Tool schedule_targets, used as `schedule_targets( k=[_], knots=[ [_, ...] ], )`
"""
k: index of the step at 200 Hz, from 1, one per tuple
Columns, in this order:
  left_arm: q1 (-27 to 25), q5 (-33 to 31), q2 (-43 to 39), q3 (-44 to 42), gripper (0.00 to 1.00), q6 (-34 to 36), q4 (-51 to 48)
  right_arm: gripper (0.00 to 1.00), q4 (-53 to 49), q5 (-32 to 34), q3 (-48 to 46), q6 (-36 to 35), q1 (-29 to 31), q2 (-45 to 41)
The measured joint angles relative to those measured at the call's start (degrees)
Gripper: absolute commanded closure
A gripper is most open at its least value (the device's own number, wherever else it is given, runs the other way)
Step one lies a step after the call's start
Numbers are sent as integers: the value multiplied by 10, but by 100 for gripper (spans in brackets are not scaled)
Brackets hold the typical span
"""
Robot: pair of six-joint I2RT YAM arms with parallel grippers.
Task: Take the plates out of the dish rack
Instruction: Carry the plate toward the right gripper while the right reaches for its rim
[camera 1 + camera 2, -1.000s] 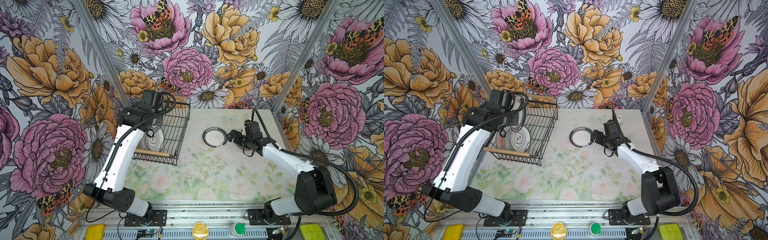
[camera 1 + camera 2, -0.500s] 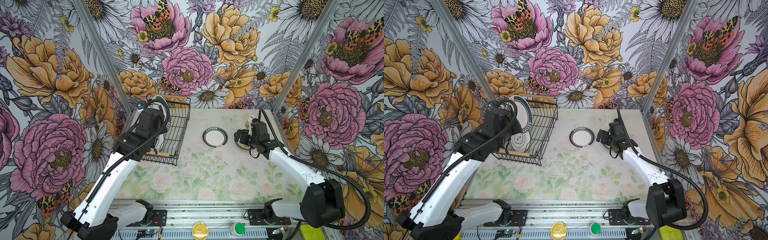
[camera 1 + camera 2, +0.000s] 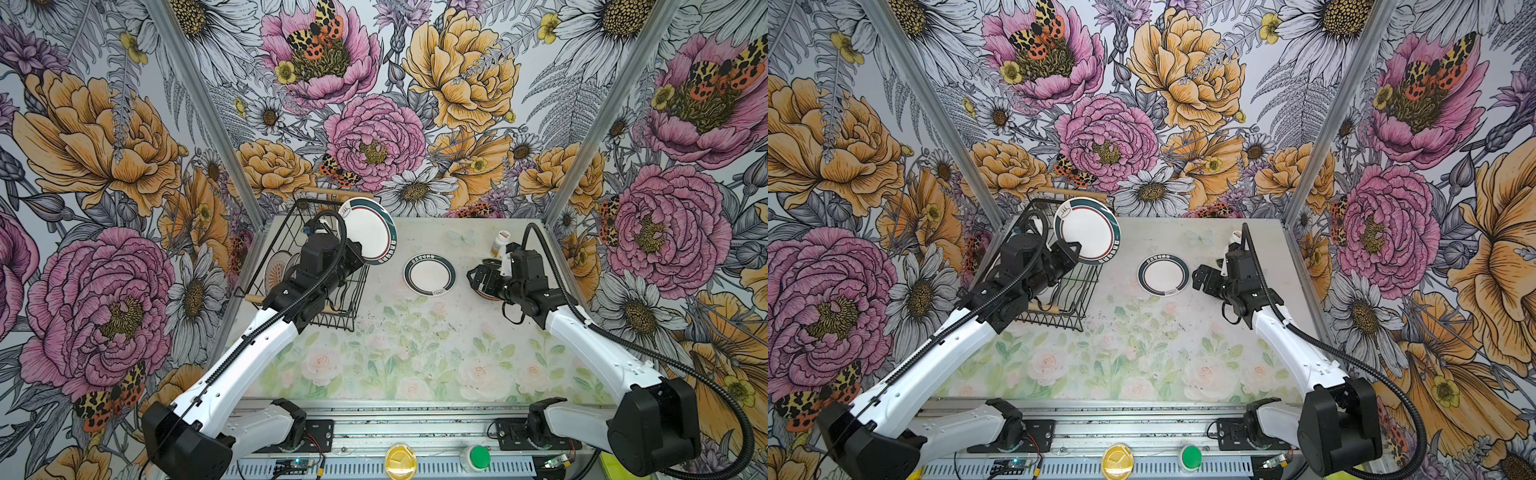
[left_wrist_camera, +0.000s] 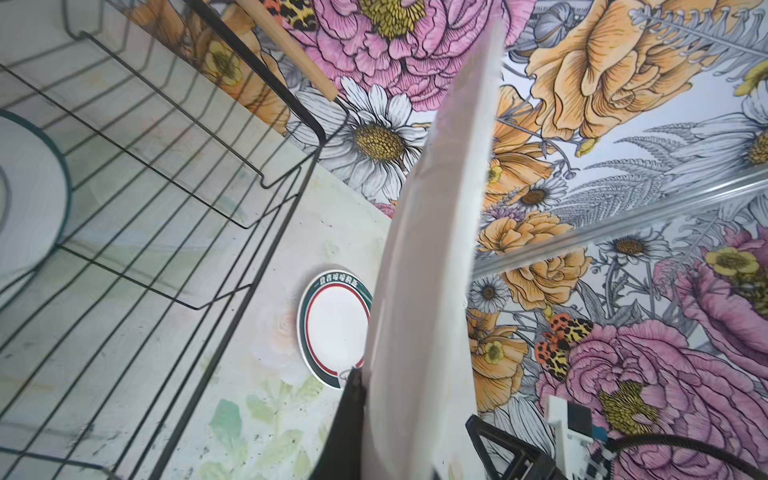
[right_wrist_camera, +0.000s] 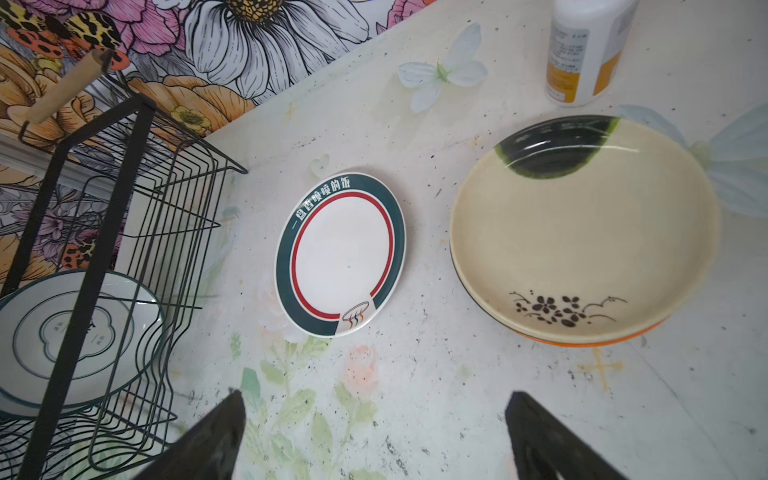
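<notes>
A: White plate [image 3: 368,230] clamped in left gripper [image 3: 354,258], held above rack [image 3: 332,193] at table [image 3: 395,365] back-left corner.
B: Right gripper [image 3: 478,277] jaws apart by right edge, above stack [image 5: 582,232]; floral top bare along front edge.

tbl [image 3: 374,365] front: free | mid: flat plate [image 3: 429,275] | rear-R: bottle [image 3: 500,243], plate stack [image 5: 582,232] (crowded)

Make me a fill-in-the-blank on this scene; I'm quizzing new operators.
The left hand holds a green-rimmed plate aloft; its twin lies ____ on the table.
The right hand is ____ and empty.
Under the cream floral plate, the bottom plate is ____.
Missing: flat, open, orange.
</notes>
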Motion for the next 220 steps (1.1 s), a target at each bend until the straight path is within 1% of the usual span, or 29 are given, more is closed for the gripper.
schedule_targets(
  k=[32, 56, 79, 110, 150, 191, 212, 220],
  knots=[
    [-12, 67, 55, -19, 100, -30, 68, 1, 19, -50, -19, 12, -11, -24],
    [-30, 103, 97, -26, 100, -52, 112, 1, 52, -87, -34, 34, -17, -32],
    [-51, 126, 132, -26, 100, -74, 152, 1, 121, -124, -66, 68, -17, -37],
    [-78, 144, 171, -22, 100, -96, 189, 1, 244, -170, -129, 146, -17, -34],
    [-89, 172, 211, -21, 100, -129, 240, 1, 344, -190, -139, 198, -10, -27],
    [-96, 192, 256, -5, 100, -154, 274, 1, 395, -196, -139, 218, -6, -16],
    [-106, 200, 266, 0, 100, -161, 281, 4, 414, -196, -139, 228, -5, -1],
    [-108, 204, 267, 0, 100, -165, 284, 8, 419, -197, -139, 232, -4, 5]
  ],
)
